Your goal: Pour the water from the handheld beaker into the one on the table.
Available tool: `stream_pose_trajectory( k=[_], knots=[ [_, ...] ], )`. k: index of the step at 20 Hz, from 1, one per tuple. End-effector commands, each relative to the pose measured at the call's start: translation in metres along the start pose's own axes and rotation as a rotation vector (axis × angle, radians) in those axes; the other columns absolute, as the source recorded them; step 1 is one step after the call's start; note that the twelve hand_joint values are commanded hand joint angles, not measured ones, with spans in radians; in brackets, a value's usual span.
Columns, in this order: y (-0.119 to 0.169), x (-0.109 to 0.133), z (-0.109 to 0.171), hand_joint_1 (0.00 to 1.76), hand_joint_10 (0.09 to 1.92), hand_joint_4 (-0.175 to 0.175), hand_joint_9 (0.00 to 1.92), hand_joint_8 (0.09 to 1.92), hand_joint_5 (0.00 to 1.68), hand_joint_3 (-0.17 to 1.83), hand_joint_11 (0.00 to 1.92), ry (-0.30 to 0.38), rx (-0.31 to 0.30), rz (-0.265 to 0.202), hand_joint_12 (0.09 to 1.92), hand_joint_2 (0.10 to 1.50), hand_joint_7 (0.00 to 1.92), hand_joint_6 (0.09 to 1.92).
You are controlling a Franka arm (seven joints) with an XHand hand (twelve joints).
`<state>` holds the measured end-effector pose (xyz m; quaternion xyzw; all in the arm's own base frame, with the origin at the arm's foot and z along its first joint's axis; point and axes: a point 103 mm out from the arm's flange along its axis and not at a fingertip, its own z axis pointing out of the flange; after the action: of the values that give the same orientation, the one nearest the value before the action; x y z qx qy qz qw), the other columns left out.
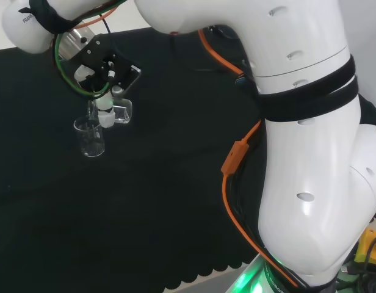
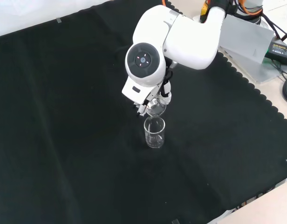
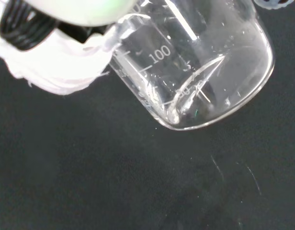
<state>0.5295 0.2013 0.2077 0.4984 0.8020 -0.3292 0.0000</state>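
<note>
while our white arm (image 2: 181, 37) reaches over the black cloth (image 2: 64, 116), our black and white hand (image 1: 102, 76) has its fingers curled round a clear glass beaker (image 1: 119, 110), tilted on its side. just beside and below its lip stands a second clear beaker (image 2: 154, 133), upright on the cloth.
</note>
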Motion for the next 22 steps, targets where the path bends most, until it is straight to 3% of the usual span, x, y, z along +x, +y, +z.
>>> stream_pose_trajectory(
  k=[1, 22],
  knots=[
    [0.0001, 0.0037, -0.0024, 1.18, 0.09, 0.029, 1.64, 0.09, 1.32, 0.75, 1.36, -0.031, 0.026, -0.003, 0.78, 0.6, 1.68, 0.62],
    [0.0048, 0.0094, -0.01, 1.18, 0.09, 0.024, 1.64, 0.09, 1.32, 0.76, 1.36, -0.114, 0.144, 0.036, 0.78, 0.59, 1.68, 0.64]
  ],
)
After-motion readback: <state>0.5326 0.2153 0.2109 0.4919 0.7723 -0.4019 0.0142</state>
